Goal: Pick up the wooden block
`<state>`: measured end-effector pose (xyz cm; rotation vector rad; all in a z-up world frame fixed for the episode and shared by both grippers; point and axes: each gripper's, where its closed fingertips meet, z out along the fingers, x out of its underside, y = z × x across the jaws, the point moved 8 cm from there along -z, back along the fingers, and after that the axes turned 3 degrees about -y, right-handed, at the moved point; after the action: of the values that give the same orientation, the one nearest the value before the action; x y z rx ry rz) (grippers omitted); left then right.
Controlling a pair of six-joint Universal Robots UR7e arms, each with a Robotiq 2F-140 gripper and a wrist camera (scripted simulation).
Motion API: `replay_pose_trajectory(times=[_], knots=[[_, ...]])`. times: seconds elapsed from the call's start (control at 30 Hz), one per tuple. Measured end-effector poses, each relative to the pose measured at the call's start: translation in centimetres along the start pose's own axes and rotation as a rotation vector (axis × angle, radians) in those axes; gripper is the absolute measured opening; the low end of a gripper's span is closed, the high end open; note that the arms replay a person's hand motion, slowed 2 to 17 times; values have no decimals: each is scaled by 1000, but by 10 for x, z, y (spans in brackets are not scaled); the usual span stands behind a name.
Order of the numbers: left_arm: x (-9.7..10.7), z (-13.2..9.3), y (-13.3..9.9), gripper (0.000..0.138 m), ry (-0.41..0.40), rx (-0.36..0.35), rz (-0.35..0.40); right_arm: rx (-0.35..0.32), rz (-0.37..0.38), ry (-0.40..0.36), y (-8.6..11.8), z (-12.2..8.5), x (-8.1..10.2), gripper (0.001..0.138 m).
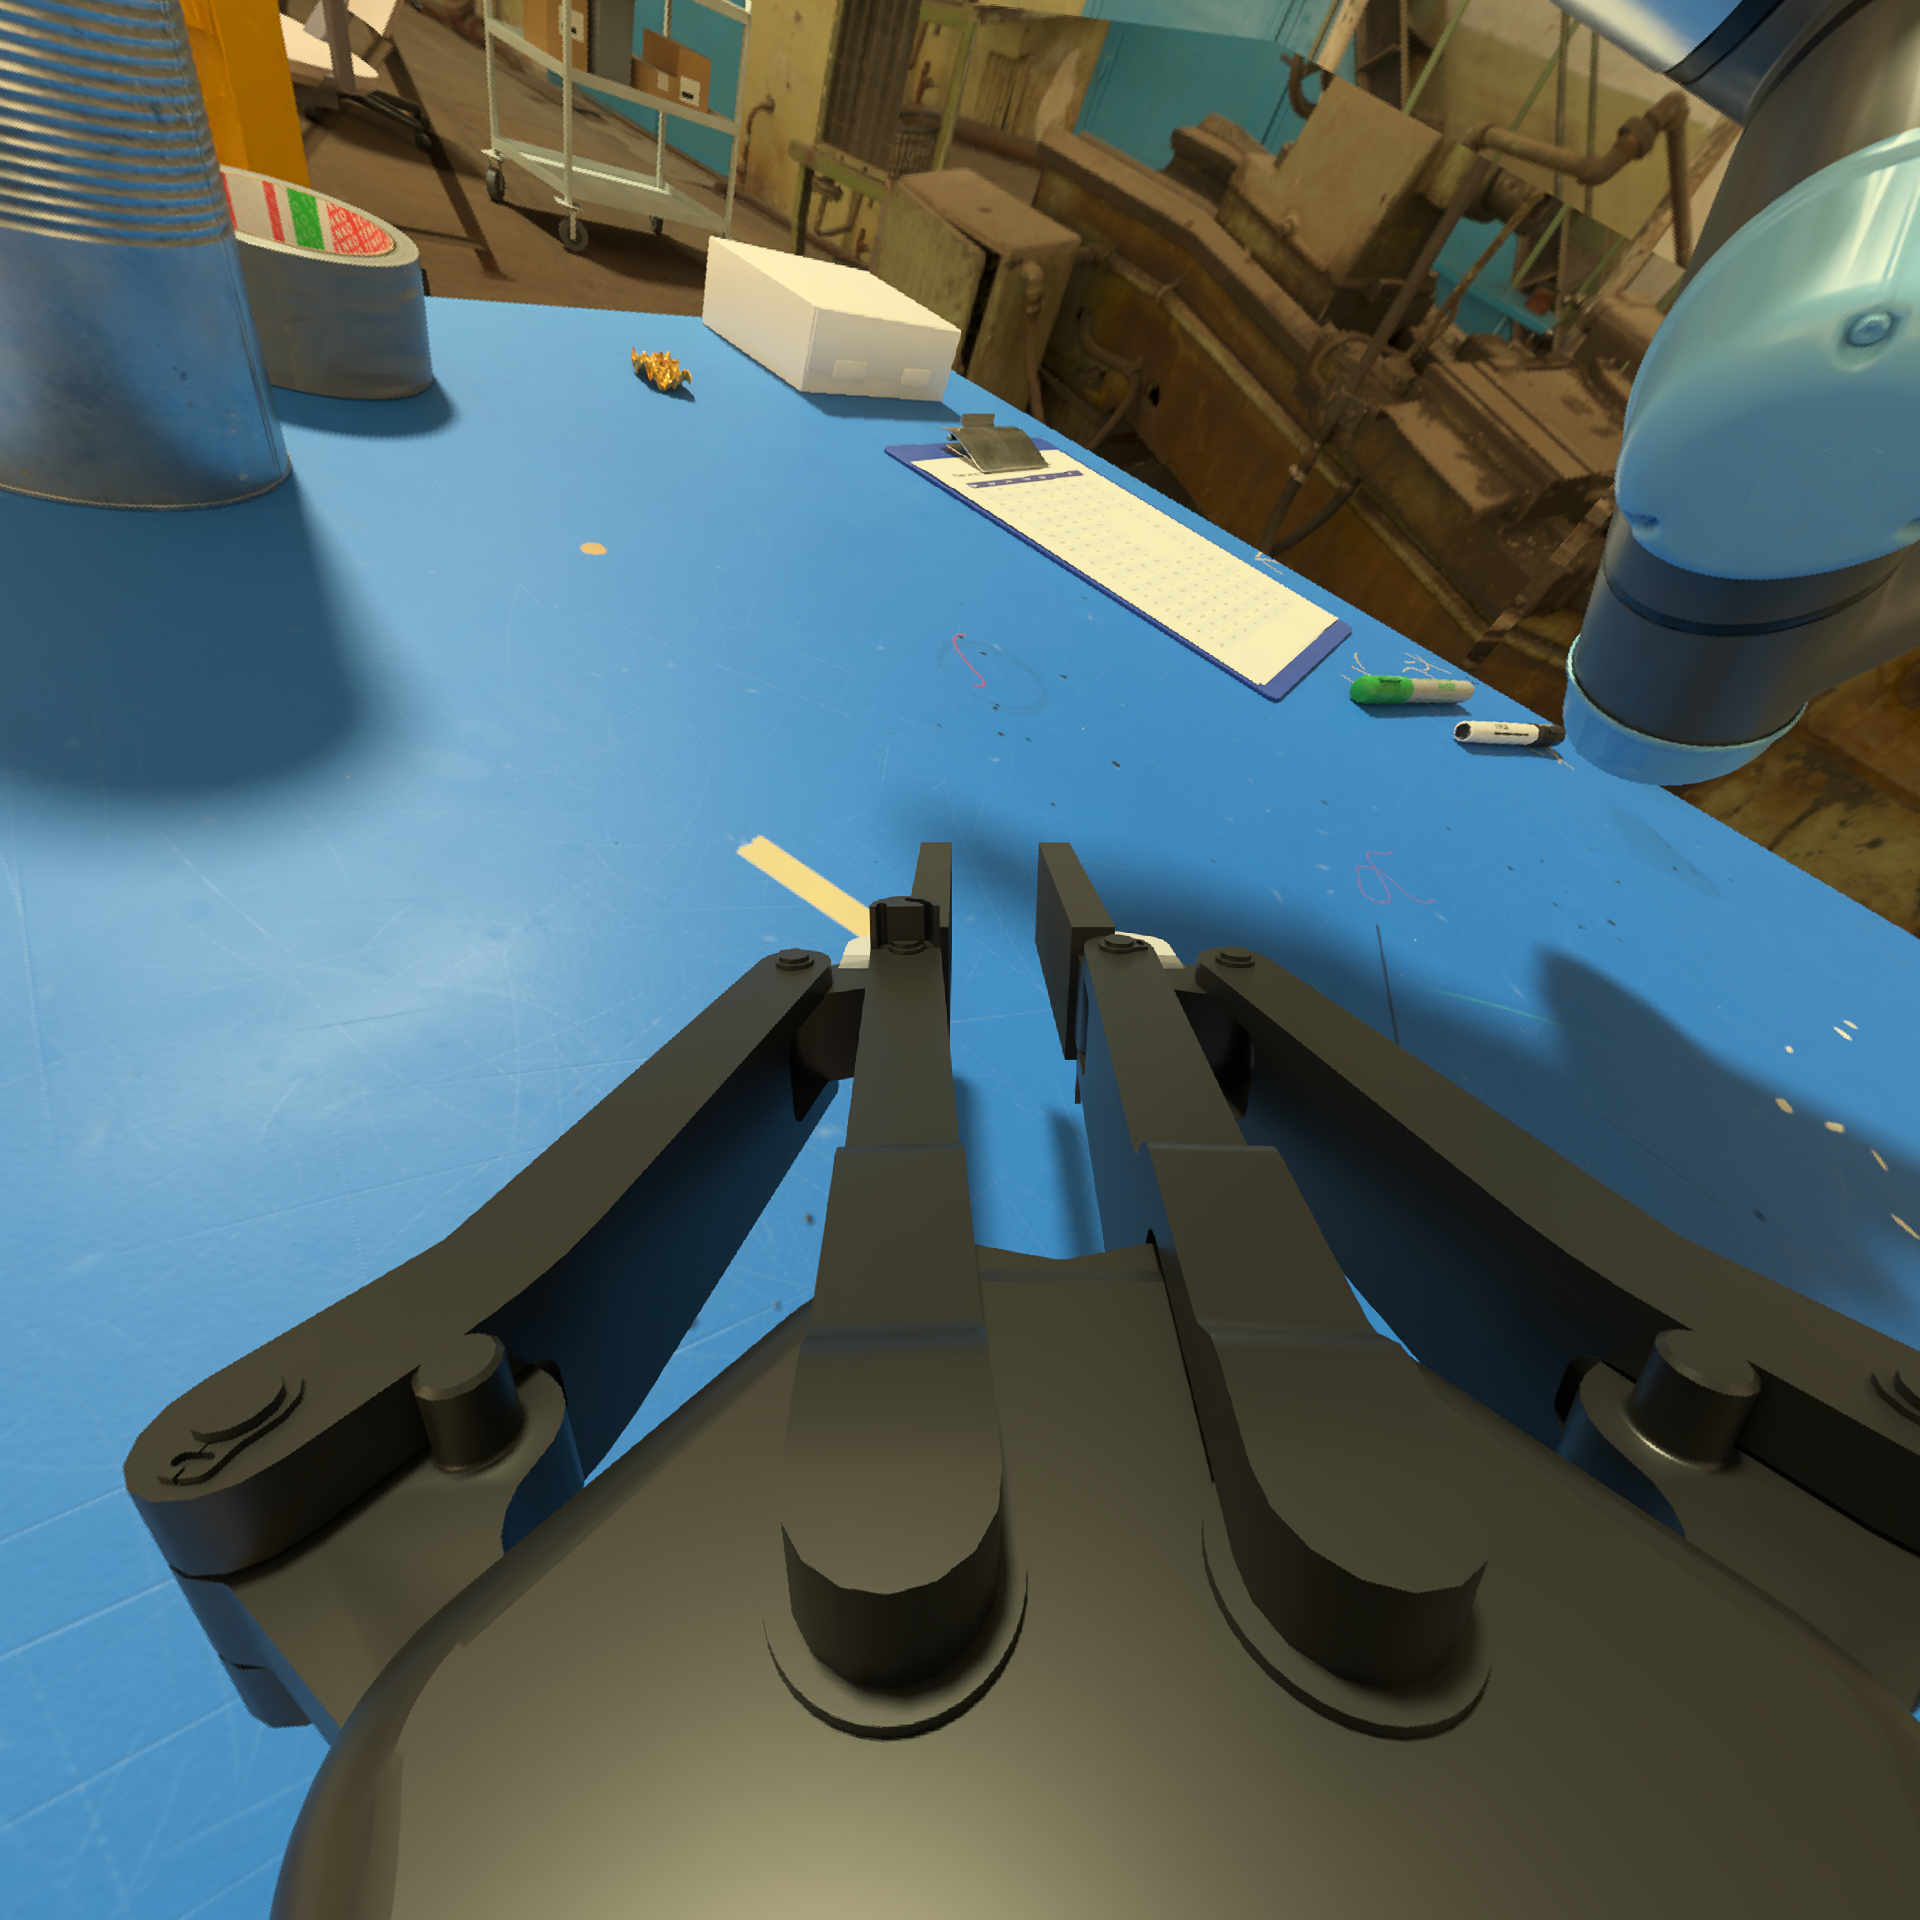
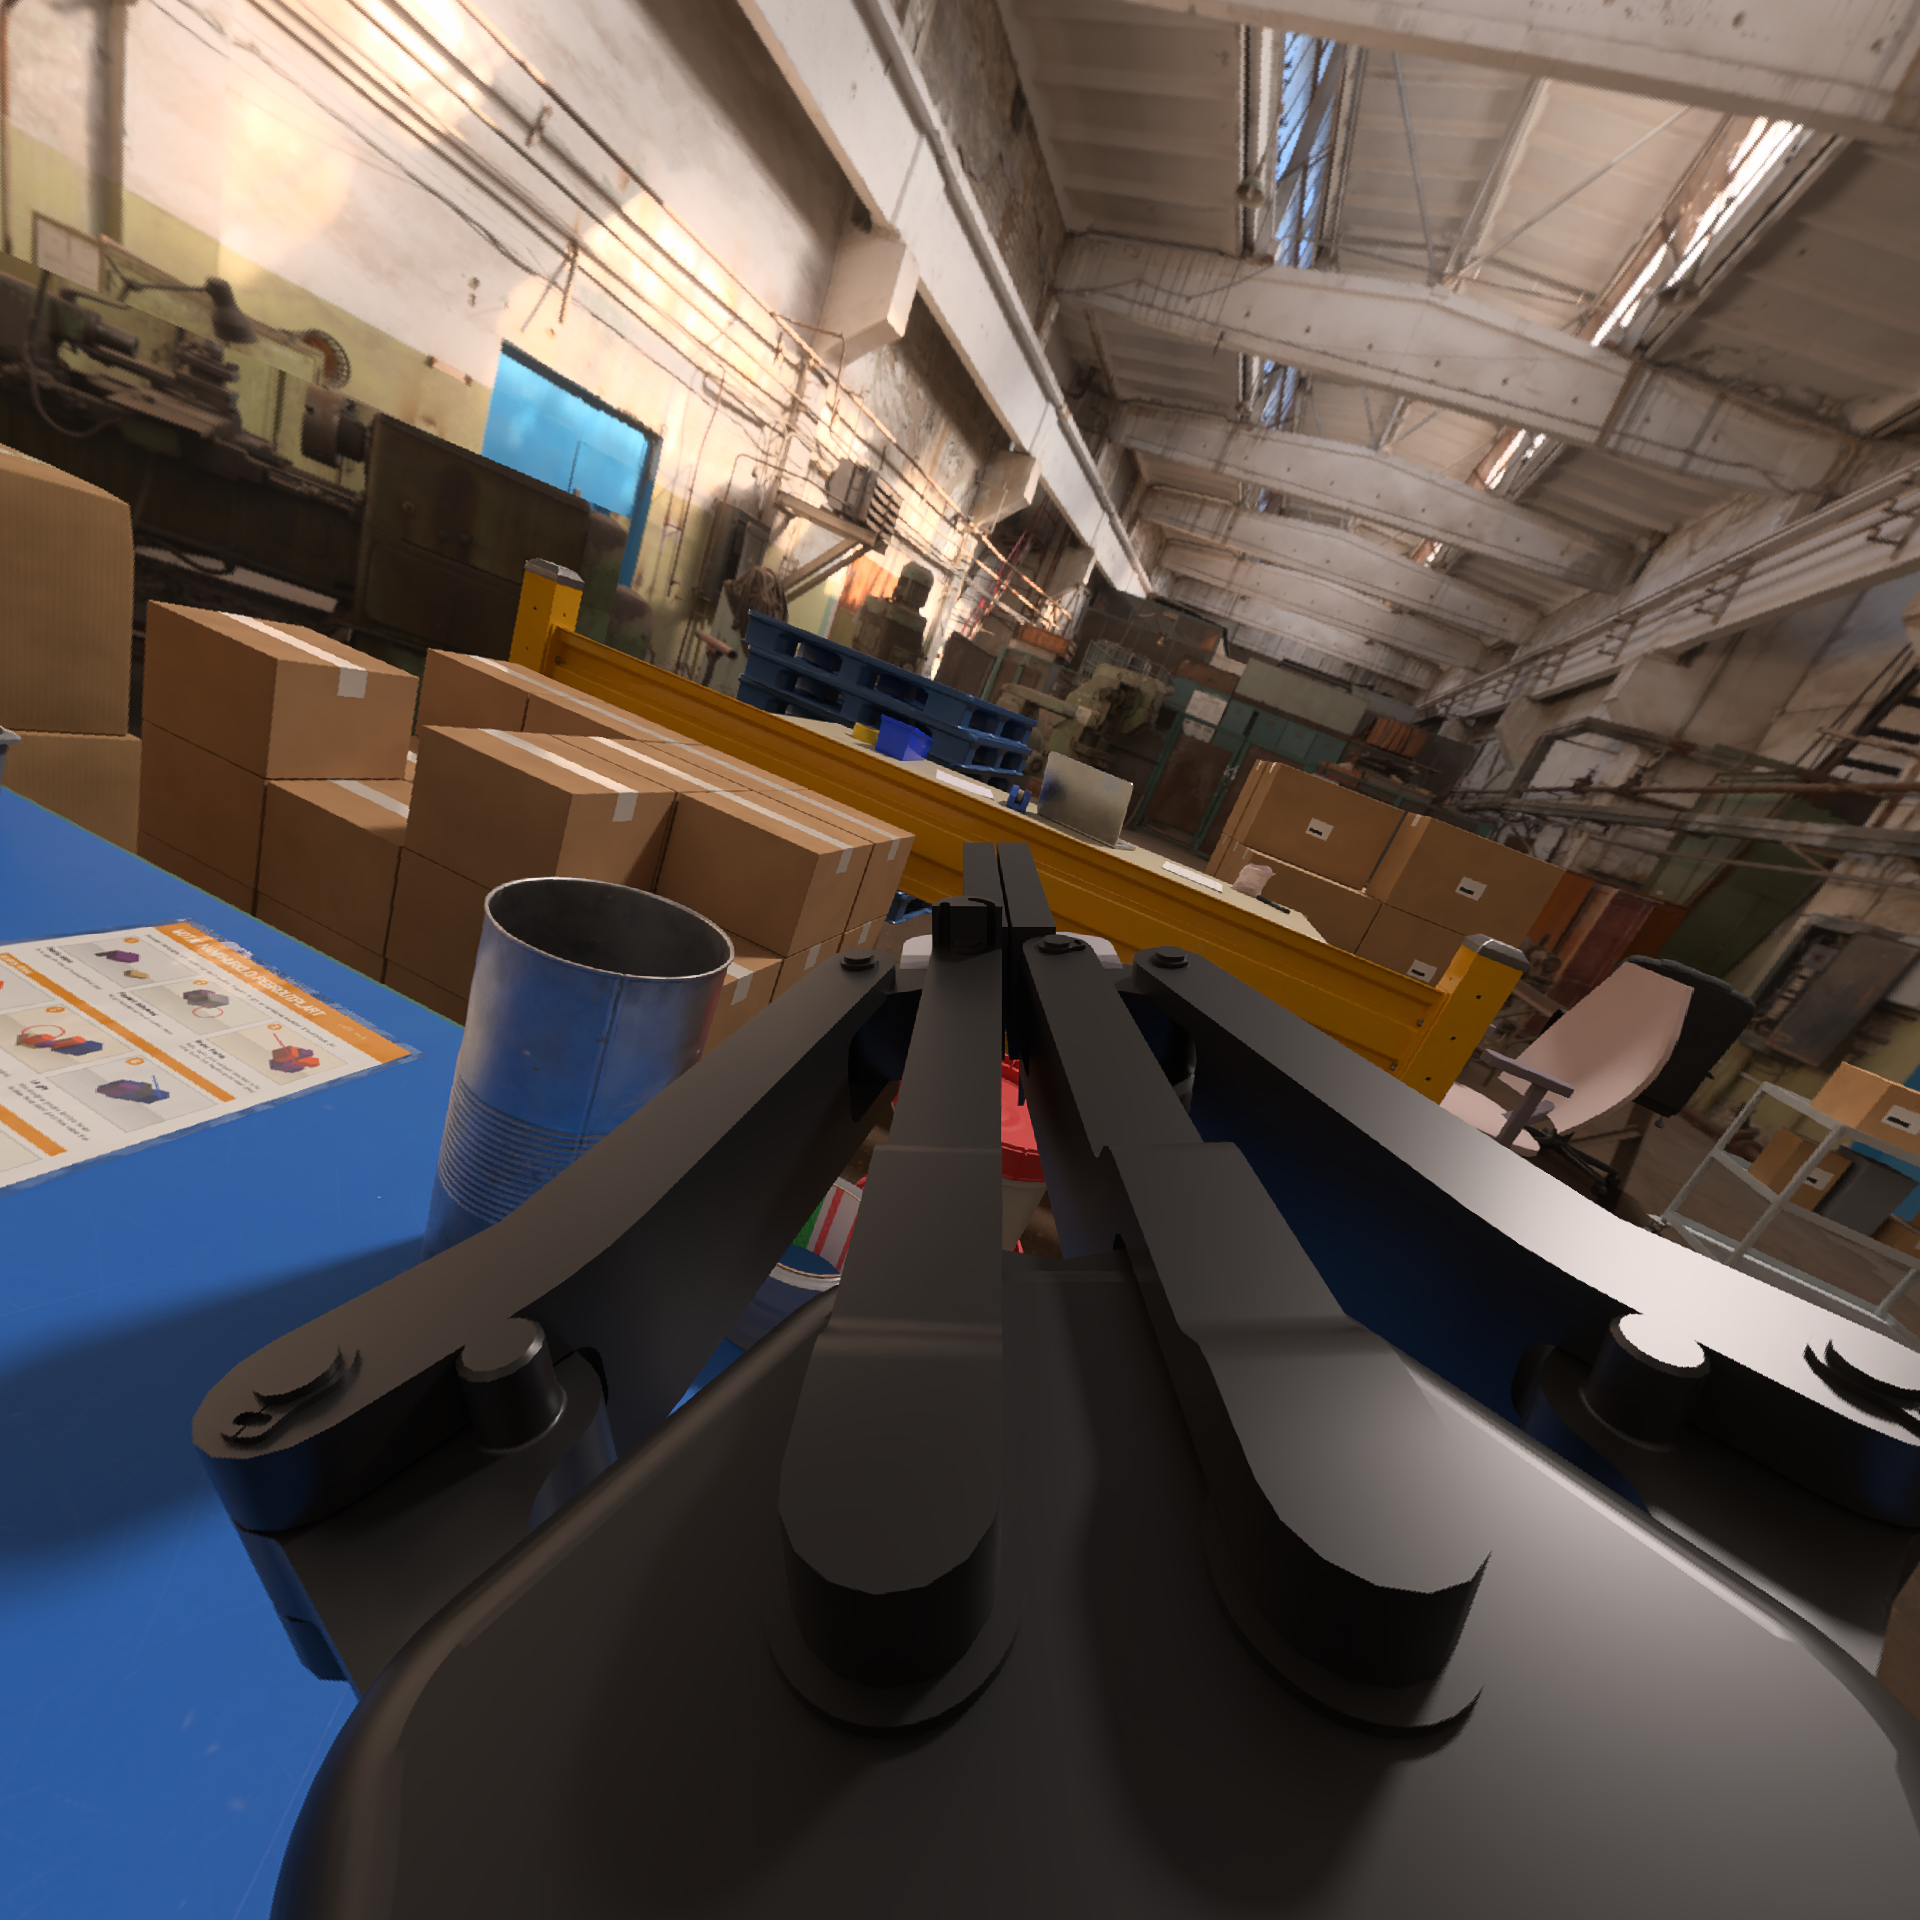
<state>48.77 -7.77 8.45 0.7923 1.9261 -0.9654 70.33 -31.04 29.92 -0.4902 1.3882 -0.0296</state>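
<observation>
No clear wooden block shows in either view. A pale tan flat strip (image 1: 795,881) lies on the blue table (image 1: 468,779); its near end is hidden behind my left gripper's left finger. My left gripper (image 1: 995,868) hovers low over the table beside that strip. Its fingers stand a narrow gap apart with only bare table between them. My right gripper (image 2: 997,873) is shut and empty, raised and pointing up and out over the table edge toward the hall.
A metal tube (image 1: 114,260) and a tape roll (image 1: 332,301) stand far left. A white box (image 1: 831,322), a clipboard (image 1: 1122,561) and two markers (image 1: 1408,689) line the far right edge. The other arm (image 1: 1766,468) stands at right. The right wrist view shows the tube (image 2: 582,1039) and an instruction sheet (image 2: 177,1039).
</observation>
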Motion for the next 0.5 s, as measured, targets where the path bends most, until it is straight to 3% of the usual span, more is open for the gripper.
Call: replay_pose_trajectory(times=[0.5], knots=[[0,0,0,22,-3,-4,4,-13,1,5,2,-3,7,1]])
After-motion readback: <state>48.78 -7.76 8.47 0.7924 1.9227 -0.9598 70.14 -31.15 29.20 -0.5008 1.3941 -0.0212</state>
